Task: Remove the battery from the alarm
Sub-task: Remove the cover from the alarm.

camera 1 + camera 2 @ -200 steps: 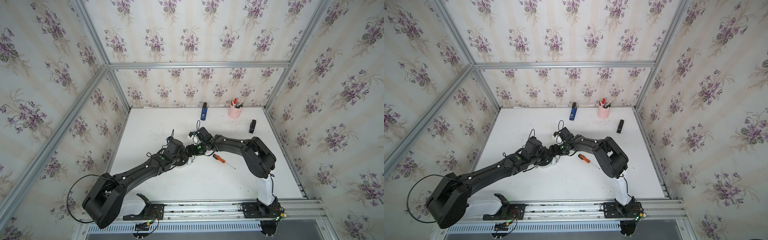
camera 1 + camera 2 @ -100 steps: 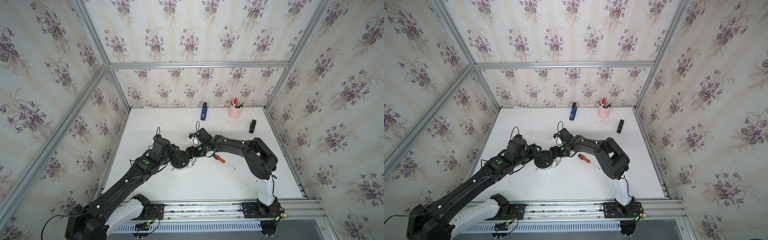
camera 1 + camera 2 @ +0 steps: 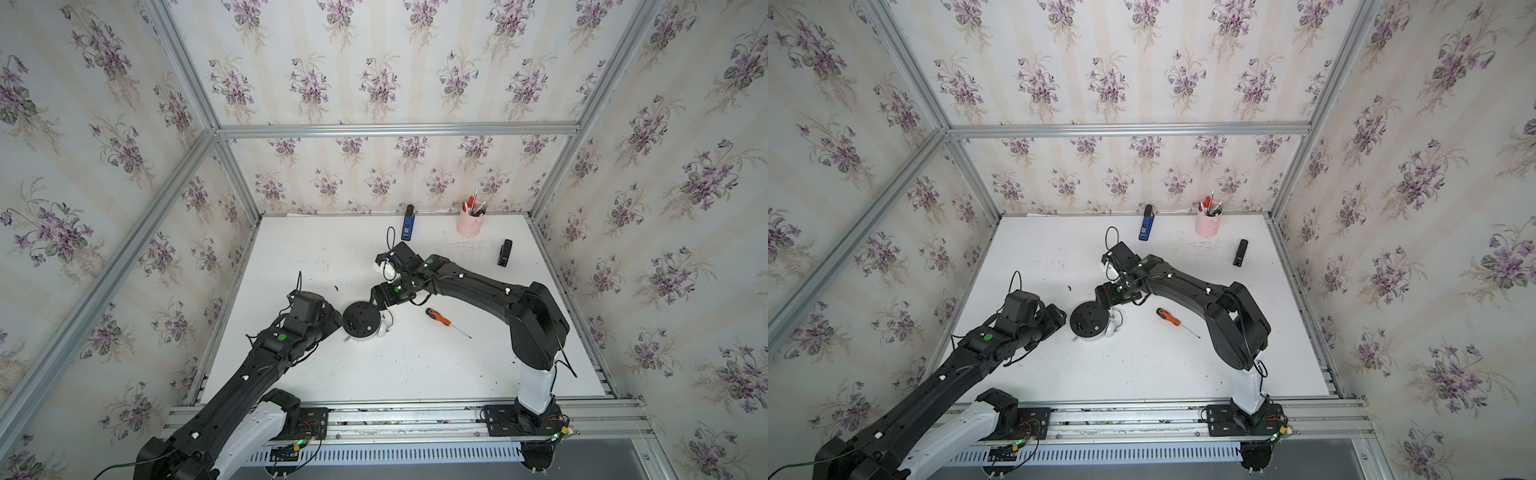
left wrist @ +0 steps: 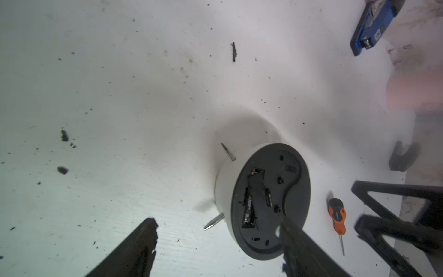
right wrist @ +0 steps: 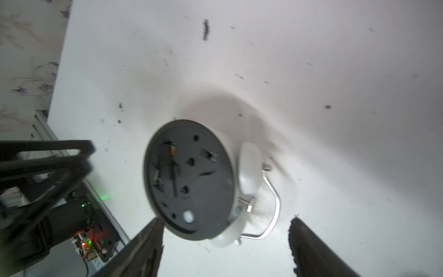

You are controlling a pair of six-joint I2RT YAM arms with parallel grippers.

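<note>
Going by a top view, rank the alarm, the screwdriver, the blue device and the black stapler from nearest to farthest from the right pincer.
From the right pincer:
1. alarm, right beside it.
2. screwdriver, lying mid-table.
3. blue device, at the back wall.
4. black stapler, near the table's back corner.

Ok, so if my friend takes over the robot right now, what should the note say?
Left gripper: fingers open, empty, close beside the alarm.
Right gripper: fingers open, empty, at the alarm's rim; contact unclear.
Alarm: face down on the table, black back up.
Battery: looks still seated in its slot.
Done: slot is open.
Left: lift the battery out.
</note>
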